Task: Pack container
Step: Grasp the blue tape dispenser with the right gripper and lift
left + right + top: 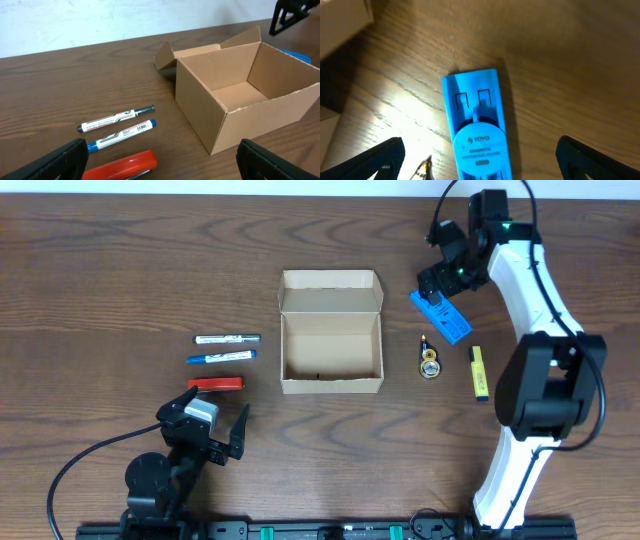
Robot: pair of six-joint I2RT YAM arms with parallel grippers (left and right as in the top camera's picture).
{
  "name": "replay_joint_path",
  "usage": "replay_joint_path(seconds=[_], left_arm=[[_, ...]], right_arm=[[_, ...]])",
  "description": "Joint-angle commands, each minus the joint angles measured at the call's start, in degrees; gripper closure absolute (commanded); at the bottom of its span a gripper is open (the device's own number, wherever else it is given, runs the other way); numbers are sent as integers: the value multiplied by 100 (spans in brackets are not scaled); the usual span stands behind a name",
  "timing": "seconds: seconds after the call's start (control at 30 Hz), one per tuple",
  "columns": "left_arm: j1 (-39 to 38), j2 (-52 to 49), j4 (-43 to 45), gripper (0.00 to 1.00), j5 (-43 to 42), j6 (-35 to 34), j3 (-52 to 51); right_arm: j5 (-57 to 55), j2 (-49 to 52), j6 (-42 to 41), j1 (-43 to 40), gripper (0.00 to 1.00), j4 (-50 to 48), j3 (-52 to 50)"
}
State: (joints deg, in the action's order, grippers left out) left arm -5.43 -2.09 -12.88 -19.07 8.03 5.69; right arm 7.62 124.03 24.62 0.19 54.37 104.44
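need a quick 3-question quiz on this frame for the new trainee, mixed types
1. True or false: a marker already lies inside the box.
2. How many markers lie left of the box? A one, B two, C four.
3. Which thing lies beneath the right gripper?
Key: 1 false; 2 B; 3 the blue eraser.

Matt cardboard container (331, 330), glossy blue plastic eraser (477, 130), wood-grain table (100, 270)
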Motion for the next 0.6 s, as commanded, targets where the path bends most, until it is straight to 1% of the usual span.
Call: replay_joint_path(seconds=[0.0,0.27,0.47,0.57], left_arm=[[26,44,-20,5,15,118,-151],[26,44,-20,5,15,118,-151],[26,44,-20,4,15,118,-151],[26,44,-20,5,15,118,-151]], right_arm=[[-39,216,-57,-22,1,7,4],[-435,730,-57,-15,1,140,-15],[-466,887,-59,-17,1,140,-90],[-487,911,-59,-17,4,92,-151]])
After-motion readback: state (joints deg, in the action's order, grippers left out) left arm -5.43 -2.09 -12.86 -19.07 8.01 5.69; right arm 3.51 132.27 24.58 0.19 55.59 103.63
